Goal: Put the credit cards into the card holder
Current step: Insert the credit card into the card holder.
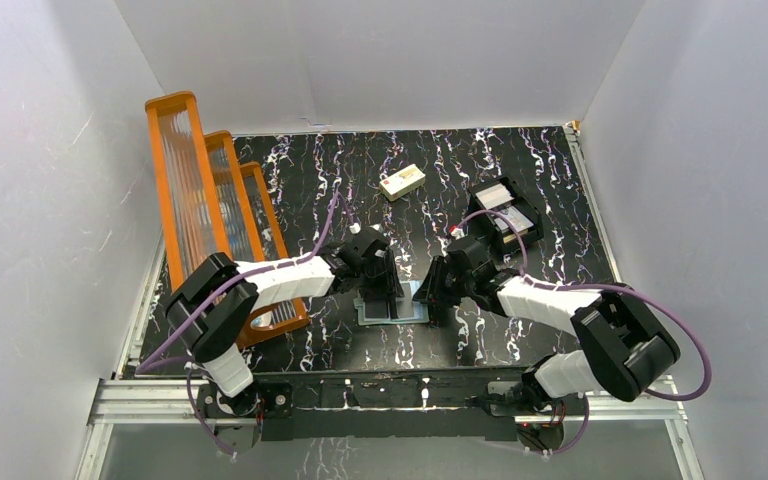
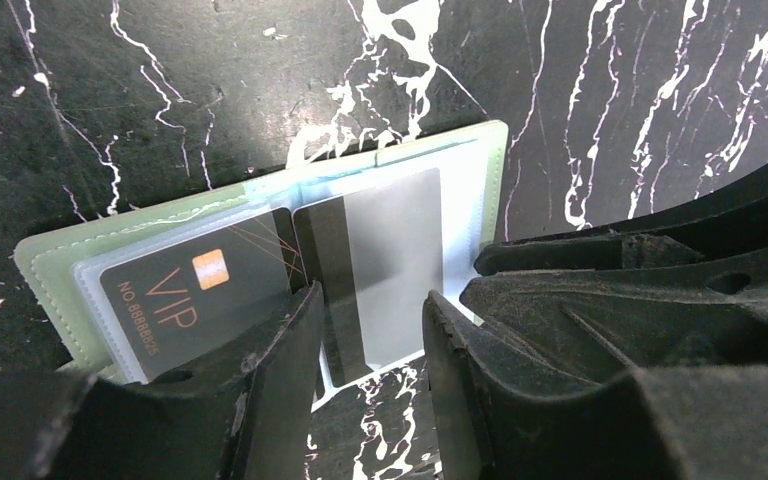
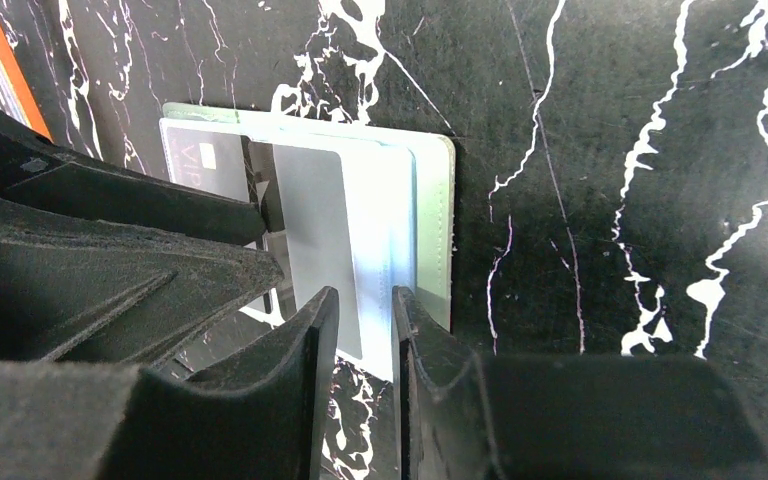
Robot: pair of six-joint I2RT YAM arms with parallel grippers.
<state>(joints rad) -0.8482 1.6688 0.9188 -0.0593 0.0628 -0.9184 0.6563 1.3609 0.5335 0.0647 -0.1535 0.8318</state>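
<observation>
The card holder [image 1: 396, 307] lies open and flat between both grippers, pale green with a shiny blue lining [image 2: 465, 200]. A dark card marked VIP [image 2: 195, 290] sits in its left pocket. A grey credit card with a black stripe [image 2: 380, 260] lies on the right half, its near end still on the lining. My left gripper [image 2: 370, 340] is open, one finger on each side of that near end. My right gripper [image 3: 365, 320] stands at the lining's near edge [image 3: 400, 260] beside the grey card [image 3: 310, 230], jaws a narrow gap apart with table showing between them.
Orange racks [image 1: 200, 200] stand along the left side. A cream block [image 1: 402, 181] lies at the back centre. A black boxy tray [image 1: 505, 215] with pale things in it sits behind the right arm. The right gripper's fingers [image 2: 640, 290] crowd the holder's right edge.
</observation>
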